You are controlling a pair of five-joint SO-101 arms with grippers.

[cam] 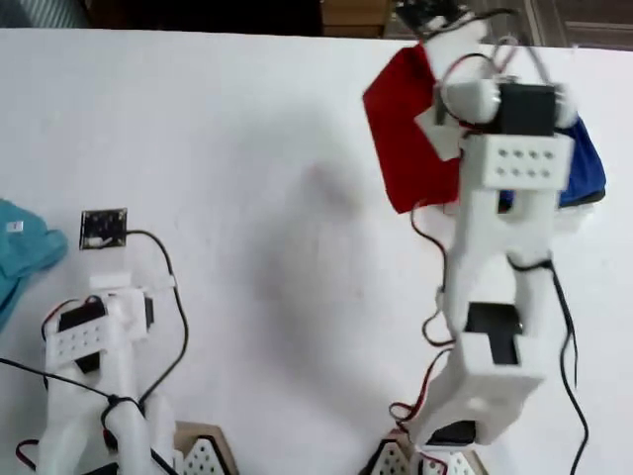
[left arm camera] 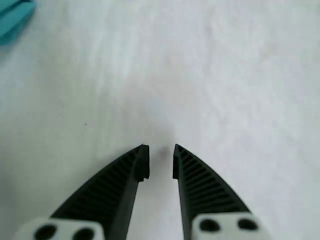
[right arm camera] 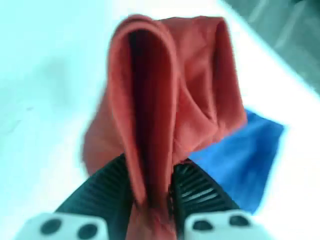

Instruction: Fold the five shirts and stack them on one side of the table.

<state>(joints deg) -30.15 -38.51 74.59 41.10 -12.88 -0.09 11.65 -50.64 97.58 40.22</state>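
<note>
Right claw (right arm camera: 152,192): clamped on a doubled fold of the red shirt (right arm camera: 160,100), with cloth pinched between both fingers. The red shirt sits at the far right of the white table (cam: 247,148). The blue shirt (right arm camera: 240,160) is just to its right and probably partly under it, though my own arm hides the join in the high view. Left claw (left arm camera: 160,162): jaws a narrow gap apart with nothing between them, tips over bare tabletop at the near left. The teal shirt (left arm camera: 12,17) lies bunched at the left edge, near that claw but apart from it.
</note>
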